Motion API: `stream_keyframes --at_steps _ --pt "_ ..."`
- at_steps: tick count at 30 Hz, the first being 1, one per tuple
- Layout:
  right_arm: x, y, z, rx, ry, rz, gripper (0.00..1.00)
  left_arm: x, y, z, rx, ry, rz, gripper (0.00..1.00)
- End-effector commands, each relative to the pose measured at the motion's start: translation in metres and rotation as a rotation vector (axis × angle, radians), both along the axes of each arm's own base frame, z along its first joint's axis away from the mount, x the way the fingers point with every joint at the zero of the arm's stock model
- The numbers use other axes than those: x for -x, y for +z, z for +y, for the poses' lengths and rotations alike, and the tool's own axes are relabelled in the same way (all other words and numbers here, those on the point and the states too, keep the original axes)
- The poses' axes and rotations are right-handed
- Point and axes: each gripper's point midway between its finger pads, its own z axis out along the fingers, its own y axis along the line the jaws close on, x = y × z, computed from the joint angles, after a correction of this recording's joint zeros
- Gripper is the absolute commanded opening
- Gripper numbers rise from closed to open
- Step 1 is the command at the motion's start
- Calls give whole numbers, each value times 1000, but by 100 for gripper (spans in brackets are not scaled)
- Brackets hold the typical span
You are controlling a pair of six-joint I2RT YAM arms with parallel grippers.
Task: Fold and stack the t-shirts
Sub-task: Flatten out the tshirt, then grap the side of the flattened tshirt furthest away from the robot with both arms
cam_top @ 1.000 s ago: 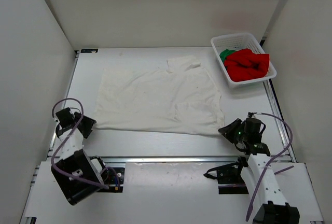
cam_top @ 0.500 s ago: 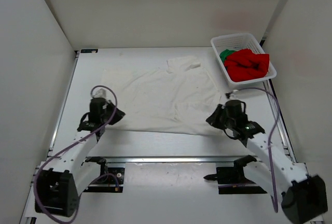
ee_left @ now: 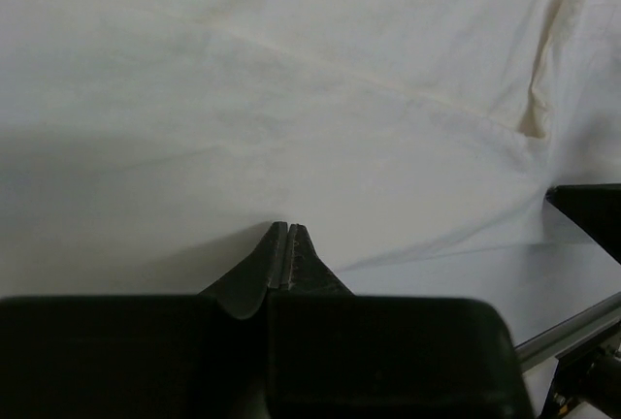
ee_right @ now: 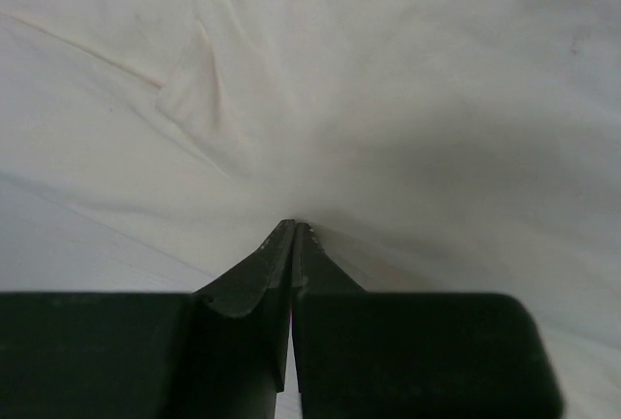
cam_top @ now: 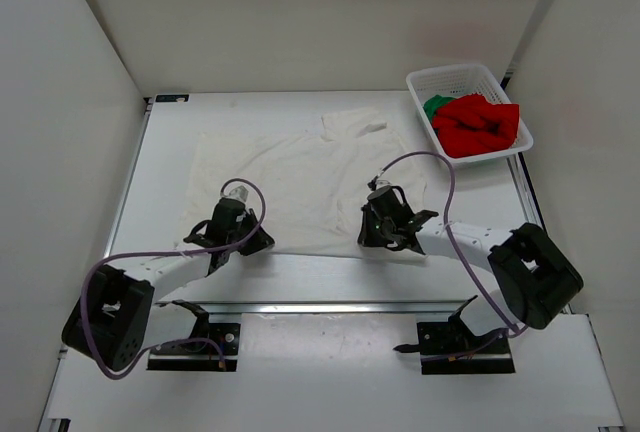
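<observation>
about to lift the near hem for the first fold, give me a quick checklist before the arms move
1. Left gripper: fingers shut on the near hem of the white t-shirt: ok.
2. Right gripper: fingers shut on the same hem, cloth puckering into them: ok.
3. Only one layer pinched on each side: cannot tell.
4. Shirt lying smooth: not ok, creases across it.
5. Red t-shirt and green t-shirt in the basket, apart from the white one: ok.

A cream t-shirt (cam_top: 310, 187) lies spread flat, lightly wrinkled, mid-surface (cam_top: 165, 152). A red t-shirt (cam_top: 480, 124) and green t-shirt (cam_top: 437, 105) sit crumpled in the far-right basket (cam_top: 455, 74).
</observation>
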Motion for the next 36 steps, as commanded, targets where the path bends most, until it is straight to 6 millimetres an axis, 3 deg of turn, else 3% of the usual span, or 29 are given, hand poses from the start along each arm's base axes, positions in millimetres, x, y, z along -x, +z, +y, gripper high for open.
stream_keyframes --at_steps 1,3,5,12,15,18,20,22,24,25,28,31,34,35,36 --pt "-7 -3 -2 -20 -29 -57 0 -4 -4 13 21 41 -15 0" --pt "2 -13 -11 -9 -48 -34 0 5 -18 24 42 60 39 0" --pt "28 -24 -21 -20 -39 5 0 23 -31 36 80 69 105 0" --pt "72 -26 -26 -69 -11 76 1 66 -45 46 -16 29 179 0" --pt "67 -9 -28 -80 -12 68 0 71 -37 47 37 49 160 1" --pt "47 21 -20 -126 8 7 3 54 -12 41 67 49 93 9" --pt "29 51 -14 -174 31 -47 8 25 26 33 89 45 -6 13" --pt "6 68 -21 -168 16 -104 15 -4 59 25 97 43 -97 17" --pt "-11 75 -23 -168 19 -115 13 -37 84 22 112 65 -143 18" --pt "-23 82 -29 -169 -4 -141 8 -54 95 17 136 63 -161 19" --pt "-37 84 -23 -162 8 -163 0 -99 99 29 180 139 -166 17" --pt "-40 81 -11 -173 33 -186 0 -155 108 68 194 290 -208 13" --pt "-30 67 -4 -151 70 -182 0 -198 101 100 139 395 -202 10" --pt "-31 66 -5 -151 71 -183 0 -214 97 125 97 449 -192 9" --pt "-28 60 -7 -146 71 -169 0 -219 92 132 50 450 -173 10"
